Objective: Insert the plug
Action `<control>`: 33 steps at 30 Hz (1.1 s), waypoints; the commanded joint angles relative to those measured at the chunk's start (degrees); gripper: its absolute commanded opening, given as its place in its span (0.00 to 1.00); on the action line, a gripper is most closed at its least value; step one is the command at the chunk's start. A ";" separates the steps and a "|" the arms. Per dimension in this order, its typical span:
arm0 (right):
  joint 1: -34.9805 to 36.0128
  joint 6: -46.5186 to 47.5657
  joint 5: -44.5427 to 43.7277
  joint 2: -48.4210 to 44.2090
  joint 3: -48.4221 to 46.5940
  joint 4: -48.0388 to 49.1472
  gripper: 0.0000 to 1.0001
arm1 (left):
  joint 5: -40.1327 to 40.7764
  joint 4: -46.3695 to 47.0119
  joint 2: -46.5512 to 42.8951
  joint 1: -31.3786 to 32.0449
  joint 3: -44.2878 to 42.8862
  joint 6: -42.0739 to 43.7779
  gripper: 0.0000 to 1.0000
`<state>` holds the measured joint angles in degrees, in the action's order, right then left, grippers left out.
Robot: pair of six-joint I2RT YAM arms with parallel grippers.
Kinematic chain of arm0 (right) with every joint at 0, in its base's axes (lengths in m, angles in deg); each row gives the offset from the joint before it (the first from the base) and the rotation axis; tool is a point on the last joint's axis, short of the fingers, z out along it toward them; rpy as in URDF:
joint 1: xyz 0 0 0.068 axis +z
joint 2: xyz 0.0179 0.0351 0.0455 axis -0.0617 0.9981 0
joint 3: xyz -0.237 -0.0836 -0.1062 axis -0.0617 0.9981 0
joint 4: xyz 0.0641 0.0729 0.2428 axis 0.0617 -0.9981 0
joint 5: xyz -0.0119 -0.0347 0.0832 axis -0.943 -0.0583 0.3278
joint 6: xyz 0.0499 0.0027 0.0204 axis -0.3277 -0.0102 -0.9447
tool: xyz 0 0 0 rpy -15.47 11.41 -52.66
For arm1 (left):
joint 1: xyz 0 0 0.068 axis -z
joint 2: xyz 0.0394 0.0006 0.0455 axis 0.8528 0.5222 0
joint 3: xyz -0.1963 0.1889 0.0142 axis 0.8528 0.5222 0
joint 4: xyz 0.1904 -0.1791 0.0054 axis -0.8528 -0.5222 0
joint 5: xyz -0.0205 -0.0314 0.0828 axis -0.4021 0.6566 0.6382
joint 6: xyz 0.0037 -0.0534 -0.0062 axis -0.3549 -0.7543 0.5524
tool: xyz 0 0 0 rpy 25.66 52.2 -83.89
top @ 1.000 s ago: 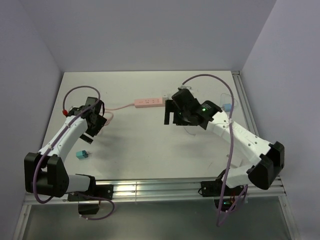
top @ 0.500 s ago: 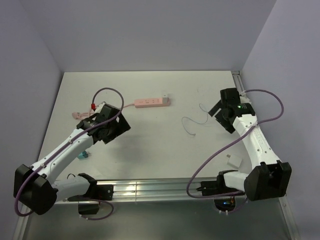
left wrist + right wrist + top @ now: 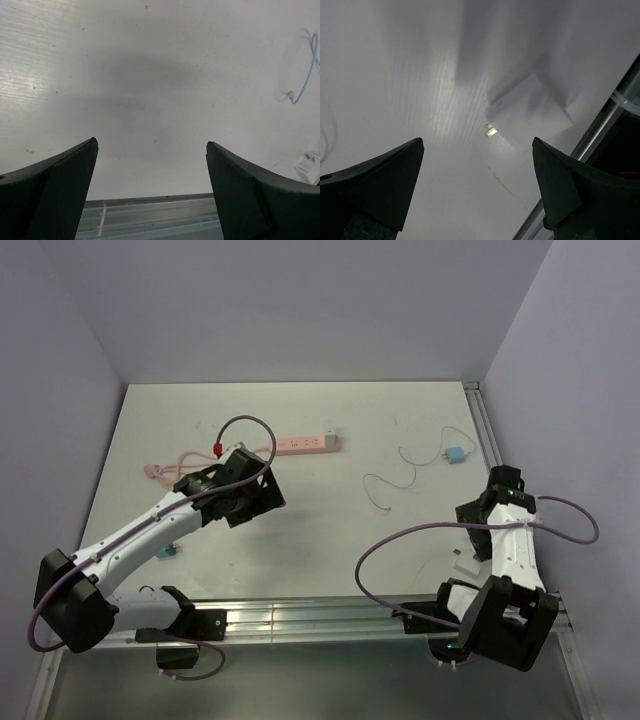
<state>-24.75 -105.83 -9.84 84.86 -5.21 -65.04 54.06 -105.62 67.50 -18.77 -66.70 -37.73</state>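
Observation:
The small light-blue and white plug (image 3: 455, 455) lies on the table at the back right. Its thin pale cable (image 3: 400, 475) loops leftward, and the cable's loose end (image 3: 300, 90) shows in the left wrist view. The pink power strip (image 3: 303, 444) lies at the back centre. My left gripper (image 3: 260, 502) hovers left of centre over bare table, open and holding nothing (image 3: 152, 145). Over the near right of the table my right gripper (image 3: 480, 525) is open too, with nothing between its fingers (image 3: 477, 142). Both grippers are well apart from the plug.
A white adapter block (image 3: 530, 107) with two metal prongs lies under the right gripper, also seen in the top view (image 3: 466, 565). A small teal object (image 3: 168, 552) sits beside the left arm. The strip's pink cord (image 3: 180, 465) curls at the left. A metal rail (image 3: 150, 210) borders the near edge.
The left arm has swung right toward the table's middle. The right arm has pulled back from the power strip to the near right, and both grippers have stayed open.

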 commanded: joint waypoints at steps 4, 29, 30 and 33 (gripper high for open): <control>-8.23 4.62 -0.41 0.46 2.60 2.00 0.94 | 0.19 0.64 1.13 0.95 -1.90 1.10 0.95; -5.08 9.71 6.03 16.11 5.78 15.02 0.87 | -0.68 1.43 0.69 0.95 -2.69 0.49 0.93; -3.24 9.89 5.59 15.50 4.63 13.88 0.87 | -0.86 1.61 0.78 0.95 -2.69 0.40 0.93; 4.06 8.84 0.50 13.40 -1.16 9.76 0.92 | -1.21 2.05 1.74 1.12 -2.77 0.22 0.93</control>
<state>-25.38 -95.16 -10.96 98.15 -4.49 -63.57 53.82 -105.47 68.88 -18.03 -67.60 -37.33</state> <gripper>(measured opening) 0.912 0.934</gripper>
